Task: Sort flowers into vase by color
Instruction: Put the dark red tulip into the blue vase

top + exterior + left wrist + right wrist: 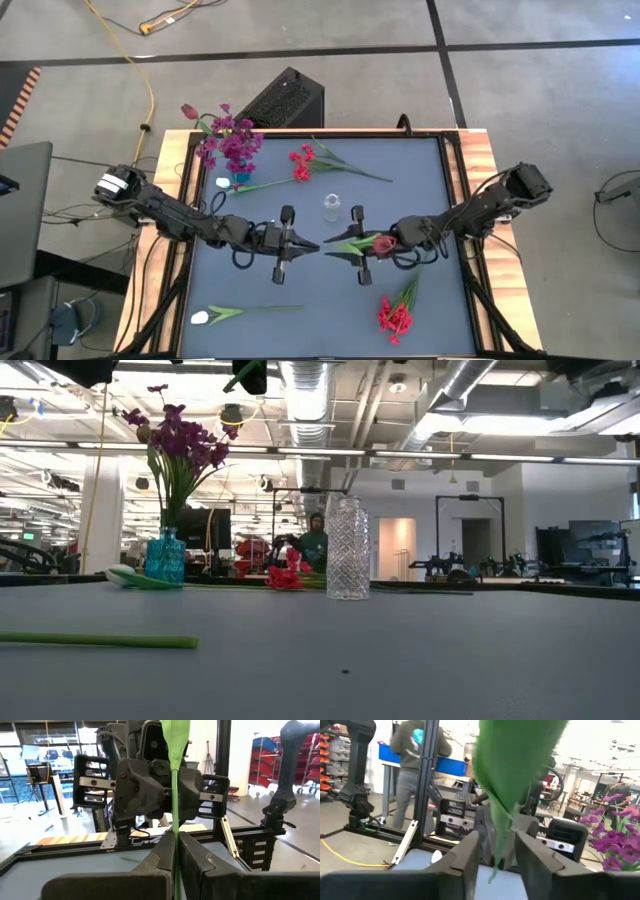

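A red flower with a green stem and leaves hangs above the middle of the table between my two grippers. Its bloom lies back over my right gripper and its stem points toward my left gripper. The left is shut on it and the right is still closing on it, tip to tip. The blue vase at the far left holds purple flowers. The clear glass vase stands just beyond the grippers. Lying flat on the mat are a red flower, a red cluster and two white flowers. My left gripper pinches the thin green stem between its two fingers, coming level from the table's left. The stem runs on toward the right gripper, clear of the table. My right gripper has the flower's green leaf and stem between its fingers, coming level from the table's right. The leaf runs back past its wrist camera, clear of the table.
The white flower's stem lies along the near left of the mat. The red cluster lies near right, the single red flower far centre. A dark box stands beyond the far edge. A person stands past the left side.
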Motion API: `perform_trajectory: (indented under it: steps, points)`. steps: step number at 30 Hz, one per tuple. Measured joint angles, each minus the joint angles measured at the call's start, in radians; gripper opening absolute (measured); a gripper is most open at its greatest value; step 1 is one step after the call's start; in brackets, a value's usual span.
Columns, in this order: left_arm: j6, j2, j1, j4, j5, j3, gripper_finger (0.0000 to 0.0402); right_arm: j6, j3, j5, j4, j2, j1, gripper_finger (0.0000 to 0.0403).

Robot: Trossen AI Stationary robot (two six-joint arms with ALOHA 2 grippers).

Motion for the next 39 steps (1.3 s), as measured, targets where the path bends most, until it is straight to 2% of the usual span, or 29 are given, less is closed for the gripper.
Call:
perform_trajectory:
  steps: [5, 8, 13, 18, 21, 25, 27, 33, 37, 39]
  points:
    - [0.026, 0.0, 0.0, 0.014, -0.006, 0.0, 0.0, -0.015, 0.0, 0.0, 0.004, 0.0, -0.01, 0.0057]
    - [-0.007, 0.0, -0.001, 0.011, -0.05, 0.0, 0.0, -0.051, 0.0, 0.001, 0.006, 0.0, -0.01, 0.0017]
    - [-0.017, -0.013, 0.006, -0.04, -0.092, 0.0, 0.003, -0.052, 0.0, 0.007, 0.001, -0.001, -0.035, 0.0019]
    - [-0.029, -0.105, 0.007, -0.269, -0.213, 0.0, 0.0089, -0.052, 0.0, -0.007, -0.007, -0.027, -0.117, 0.0017]
    - [-0.082, -0.189, 0.008, -0.459, -0.287, 0.001, 0.0122, -0.039, 0.0, -0.084, -0.009, -0.028, -0.206, 0.0017]
    - [-0.16, -0.298, 0.006, -0.704, -0.285, 0.001, 0.015, 0.082, 0.0, -0.251, 0.015, -0.019, -0.375, 0.0016]
    - [-0.211, -0.337, 0.005, -0.817, -0.27, 0.001, 0.0157, 0.131, 0.0, -0.292, 0.017, -0.016, -0.459, 0.0016]
    - [-0.364, -0.367, -0.014, -1.127, -0.28, -0.002, 0.0159, 0.232, 0.022, -0.305, 0.09, 0.054, -0.63, 0.0016]
    - [-0.416, -0.314, -0.022, -1.135, -0.31, -0.057, 0.0158, 0.25, 0.131, -0.32, 0.101, 0.191, -0.657, 0.0016]
    - [-0.434, -0.283, -0.023, -1.115, -0.32, -0.094, 0.0158, 0.253, 0.2, -0.363, 0.095, 0.274, -0.662, 0.0016]
